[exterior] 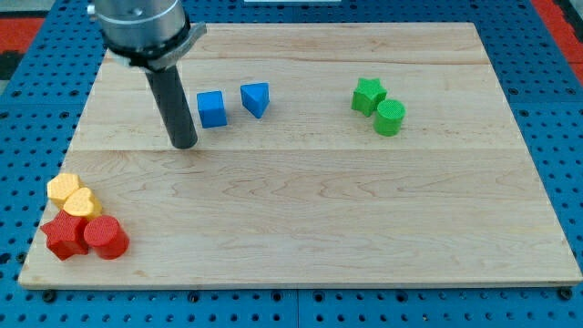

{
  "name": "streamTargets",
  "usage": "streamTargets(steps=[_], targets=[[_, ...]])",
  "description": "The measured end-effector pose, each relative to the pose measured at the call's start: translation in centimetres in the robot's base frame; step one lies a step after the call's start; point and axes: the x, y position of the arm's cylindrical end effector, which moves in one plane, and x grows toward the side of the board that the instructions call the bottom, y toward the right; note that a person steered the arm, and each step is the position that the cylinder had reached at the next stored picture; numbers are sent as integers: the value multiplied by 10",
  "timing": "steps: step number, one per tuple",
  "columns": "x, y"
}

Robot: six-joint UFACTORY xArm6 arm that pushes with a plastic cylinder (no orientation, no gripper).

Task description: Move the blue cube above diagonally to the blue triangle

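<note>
Fingers are missing, so my tip (185, 144) sits just left of the blue cube (211, 108), which looks light, hard and easy to slide from its bottom-left side up past the blue triangle (257, 98).

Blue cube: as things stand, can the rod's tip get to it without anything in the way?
Probably yes. My tip sits just to the view's left of the blue cube, slightly lower, with only bare board between them. The blue triangle lies on the cube's far side, so it blocks nothing.
</note>
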Motion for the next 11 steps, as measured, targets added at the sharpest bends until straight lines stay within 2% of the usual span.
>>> streamTargets(steps=[2, 3, 4, 5, 6, 8, 9, 10, 11], targets=[[-58, 5], [-72, -6], [-37, -5], [1, 21], [3, 37], [-90, 17], [-109, 1], [-75, 10], [-74, 36]])
